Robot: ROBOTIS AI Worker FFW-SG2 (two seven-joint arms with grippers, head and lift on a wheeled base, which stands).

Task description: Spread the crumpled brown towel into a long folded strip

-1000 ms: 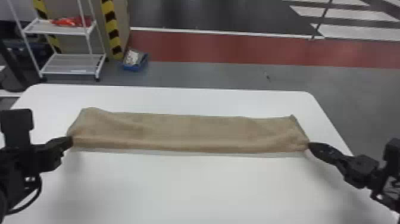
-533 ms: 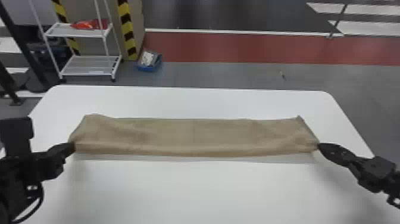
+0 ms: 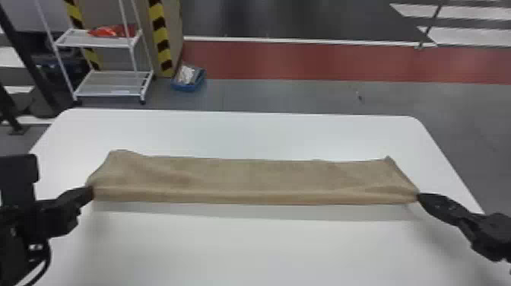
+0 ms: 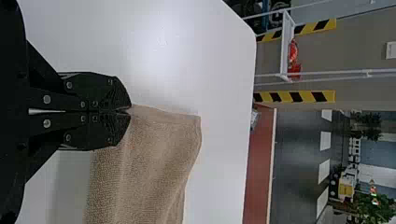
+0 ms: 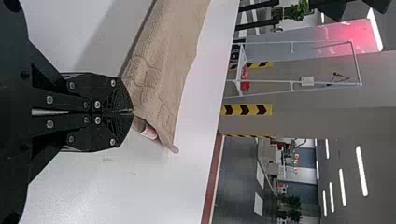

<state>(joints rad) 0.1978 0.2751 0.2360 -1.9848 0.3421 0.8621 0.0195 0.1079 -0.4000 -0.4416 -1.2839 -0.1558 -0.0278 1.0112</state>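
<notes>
Towel (image 3: 247,178), left and right jaws clamped on its ends, shows embossed curves (image 5: 147,70) in the right wrist view.

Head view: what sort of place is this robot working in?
Probably an industrial or workshop hall: yellow-and-black hazard tape runs up a post, a wheeled white rack stands behind the table, and a red lane is marked on the grey floor.

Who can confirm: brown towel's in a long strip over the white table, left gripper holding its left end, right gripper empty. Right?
Wrong on the right gripper: the right wrist view shows it shut on the brown towel, at its right end. The rest holds: long strip over the white table, left gripper holding the left end.
</notes>
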